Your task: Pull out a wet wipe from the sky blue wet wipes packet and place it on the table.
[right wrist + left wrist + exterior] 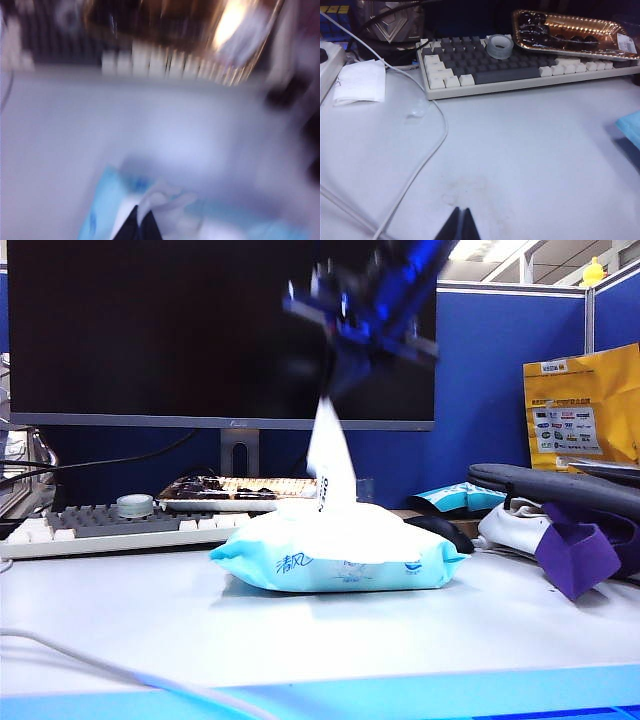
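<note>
**Surface** (120,620): pale grey-white, light blue front edge.

**Sky blue wet wipes packet** (338,548): lies flat at the middle of the surface in the exterior view, white label on top, blue lettering on its front side. One blue corner (631,126) shows at 3 o'clock in the left wrist view.

**Wet wipe** (330,462): white sheet drawn up into a narrow strip, rising from the packet's top toward 12 o'clock; its lower end is still in the packet, its upper end is in the right gripper. Crumpled white folds (162,197) show in the blurred right wrist view.

**Right gripper** (335,390): blue, motion-blurred, above the packet at 12 o'clock from it; jaws closed on the wet wipe's upper end (141,227).

**Left gripper** (460,227): low over bare surface, well apart from the packet; jaws closed together, holding nothing.

**Other items:** keyboard (90,525) at 9 o'clock from the packet, with a tape roll (134,505) on it; foil tray (570,30) behind; monitor (150,330); purple cloth (575,550) at 3 o'clock; white cable (427,150).
</note>
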